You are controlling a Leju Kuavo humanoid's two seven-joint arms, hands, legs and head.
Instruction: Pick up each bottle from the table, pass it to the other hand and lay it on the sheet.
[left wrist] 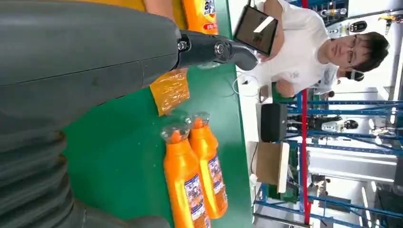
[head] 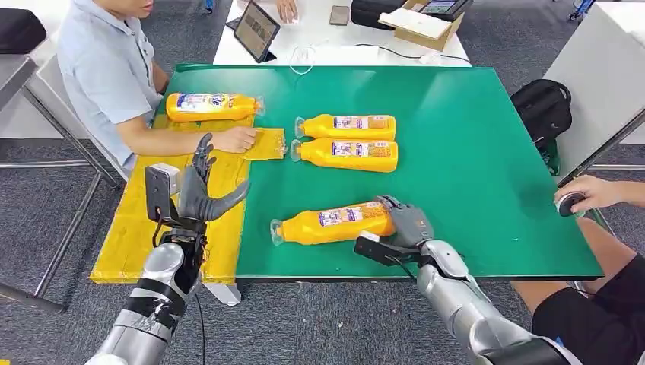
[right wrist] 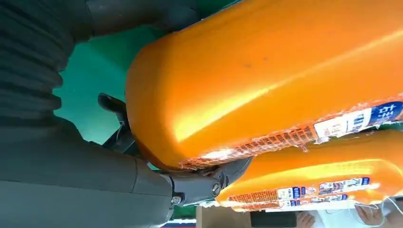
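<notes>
An orange bottle [head: 335, 222] lies on the green table [head: 471, 152] near its front edge, cap toward the sheet. My right hand [head: 407, 220] grips its base end; in the right wrist view the bottle [right wrist: 266, 80] sits between thumb and fingers. My left hand [head: 201, 190] hovers open over the yellow sheet [head: 129, 228], fingers spread and empty. Two more bottles [head: 346, 126] [head: 346, 150] lie side by side mid-table, also in the left wrist view [left wrist: 183, 180]. Another bottle [head: 211, 106] lies at the sheet's far end.
A person in a light shirt [head: 106, 68] sits at the left, one hand [head: 236, 138] pressing on the sheet. Another person's hand [head: 582, 194] is at the table's right edge. A black bag [head: 541, 106] lies on the floor to the right, a tablet [head: 256, 30] behind.
</notes>
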